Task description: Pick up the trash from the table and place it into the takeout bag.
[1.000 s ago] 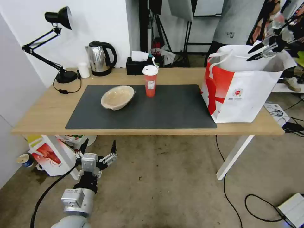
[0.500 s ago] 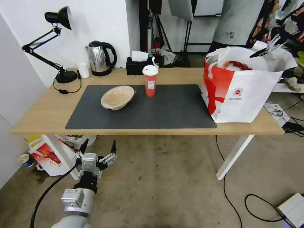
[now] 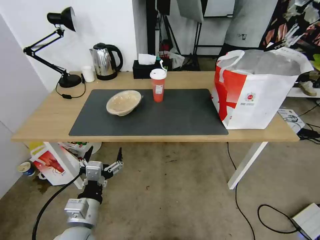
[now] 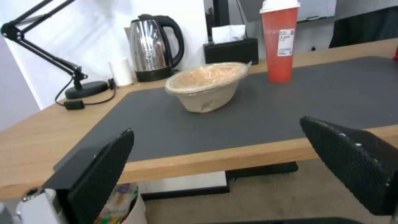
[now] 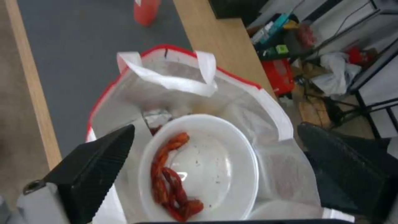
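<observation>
The table [image 3: 46, 123] carries a dark grey mat [image 3: 173, 116] across most of its middle. At the table's right end stands the takeout bag [image 3: 256, 103], its base partly on the mat's right edge, mouth open upward. Inside it, on the silver lining, lies the white bowl with red crayfish shells [image 5: 199, 169], seen from the right wrist view. The beige bowl [image 3: 124, 102] sits tilted on the mat's left half toward the far edge, and the red drink cup [image 3: 158, 85] stands upright just to its right, near the mat's far edge. The right gripper [image 3: 283, 40] hangs above the bag's far right corner, jaws spread wide and empty. The left gripper [image 3: 102, 156] waits below the table's near edge toward the left end, jaws also wide and empty.
</observation>
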You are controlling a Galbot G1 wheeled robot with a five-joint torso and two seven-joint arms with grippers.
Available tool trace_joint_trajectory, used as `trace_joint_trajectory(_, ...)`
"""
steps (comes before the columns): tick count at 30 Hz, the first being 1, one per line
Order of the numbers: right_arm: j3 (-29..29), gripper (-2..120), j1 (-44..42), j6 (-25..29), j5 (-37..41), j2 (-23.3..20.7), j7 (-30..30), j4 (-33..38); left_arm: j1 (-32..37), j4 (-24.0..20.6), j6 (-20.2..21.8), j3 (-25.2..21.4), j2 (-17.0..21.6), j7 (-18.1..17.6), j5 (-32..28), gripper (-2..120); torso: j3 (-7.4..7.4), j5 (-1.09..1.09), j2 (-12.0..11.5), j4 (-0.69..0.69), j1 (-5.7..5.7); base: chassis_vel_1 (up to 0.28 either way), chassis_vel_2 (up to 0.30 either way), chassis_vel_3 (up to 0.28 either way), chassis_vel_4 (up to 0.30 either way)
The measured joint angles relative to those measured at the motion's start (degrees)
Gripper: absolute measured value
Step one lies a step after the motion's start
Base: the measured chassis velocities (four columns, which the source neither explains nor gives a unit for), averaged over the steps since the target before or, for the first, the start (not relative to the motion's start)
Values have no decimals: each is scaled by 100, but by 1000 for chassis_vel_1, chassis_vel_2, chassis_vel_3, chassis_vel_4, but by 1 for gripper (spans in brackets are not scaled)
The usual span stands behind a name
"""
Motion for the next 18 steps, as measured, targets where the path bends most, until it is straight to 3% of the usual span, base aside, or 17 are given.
trace_joint_trajectory(4,14,100,0,-167,167,-25,35,129,0,0,0,0,0,0,0,100,0,0,0,0,0,0,0,0,0)
trace_joint_trajectory(8,75,100,-15,-466,831,-115,568,453,0,0,0,0,0,0,0,100,0,0,0,0,0,0,0,0,0)
trace_joint_trajectory(11,97,100,-185,-766,2016,-379,1845,1247,0,0,0,0,0,0,0,100,0,-2,0,0,0,0,0,0,0)
trace_joint_trajectory(12,97,100,-185,-766,2016,-379,1845,1247,0,0,0,0,0,0,0,100,0,-2,0,0,0,0,0,0,0)
trace_joint_trajectory(13,131,100,-448,-823,2663,-607,2678,1844,0,0,0,0,-1,0,0,100,0,-3,0,2,0,0,0,0,0)
trace_joint_trajectory(14,148,100,-617,-830,2985,-720,3134,2142,0,0,0,1,0,0,0,100,0,-2,0,0,0,0,0,0,0)
trace_joint_trajectory(15,148,100,-617,-830,2985,-720,3134,2142,0,0,0,1,0,0,0,100,0,-2,0,0,0,0,0,0,0)
trace_joint_trajectory(16,195,100,-860,-829,3393,-875,3879,2527,0,0,0,0,1,0,0,100,0,5,0,0,0,0,0,0,0)
trace_joint_trajectory(17,254,100,-1001,-823,3590,-951,4229,2718,1,0,0,0,0,0,0,100,0,4,0,0,0,0,0,0,0)
trace_joint_trajectory(18,421,100,-1409,-738,4161,-1148,5248,3305,0,0,0,0,-1,0,0,100,0,3,0,-1,0,0,0,0,0)
